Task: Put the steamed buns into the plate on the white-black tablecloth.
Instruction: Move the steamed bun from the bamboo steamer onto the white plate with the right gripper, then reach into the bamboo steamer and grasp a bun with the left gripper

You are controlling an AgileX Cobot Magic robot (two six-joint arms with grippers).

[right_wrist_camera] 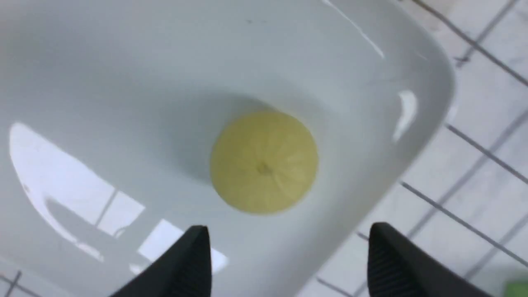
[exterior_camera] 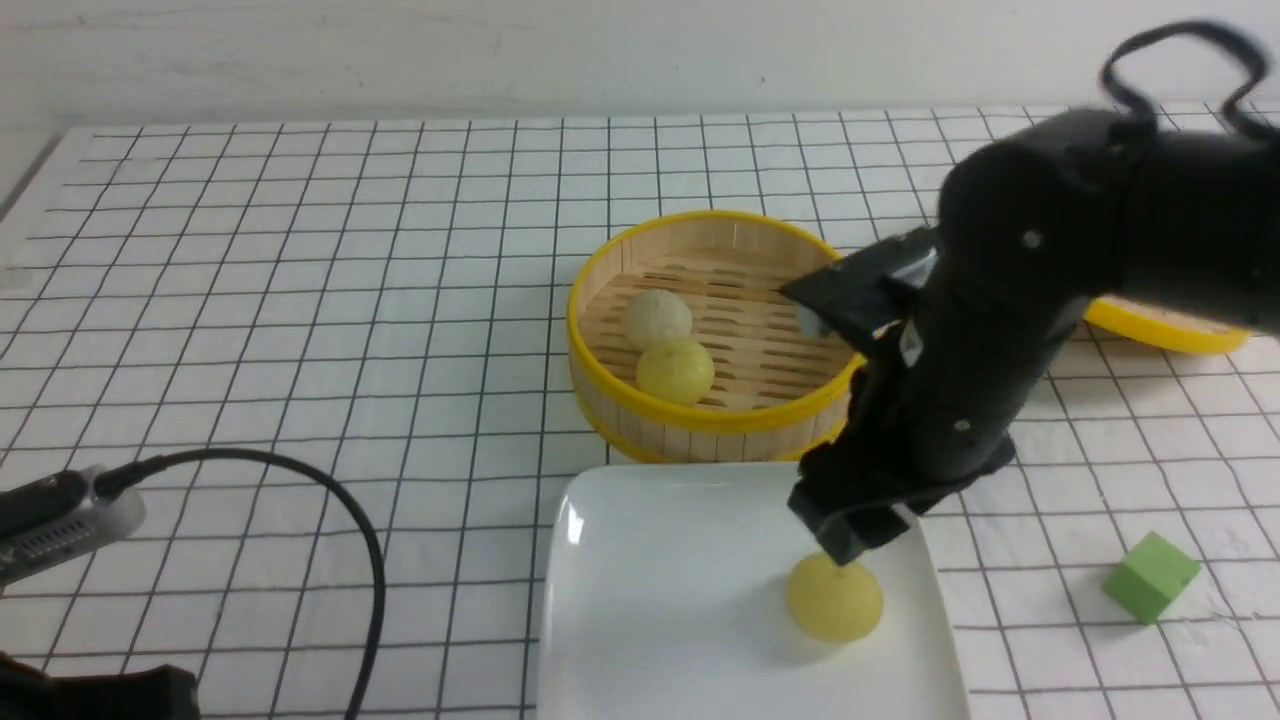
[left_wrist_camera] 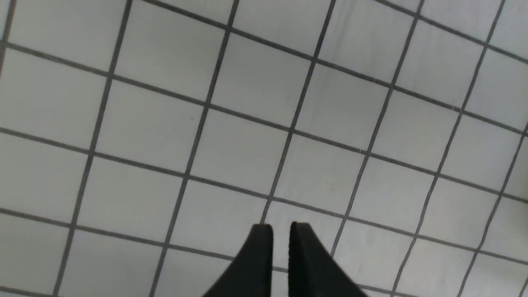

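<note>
The black right gripper (exterior_camera: 850,540) hangs just above a pale yellow-green dome-shaped steamed bun (exterior_camera: 835,598), its jaws spread wide and gripping nothing. That bun rests on the glossy white rounded-square plate (exterior_camera: 640,600), close to the right rim; the plate's left half is open surface. An off-white pleated bun (exterior_camera: 657,317) and a second yellow-green bun (exterior_camera: 676,371) touch each other inside the round yellow-rimmed bamboo basket (exterior_camera: 700,425), just beyond the plate's far edge. The left gripper (left_wrist_camera: 280,231), jaws almost together and empty, hovers over the white-black grid tablecloth (left_wrist_camera: 247,144).

We find no readable text, labels, brand names, numbers or signs on anything in the front or wrist views.
</note>
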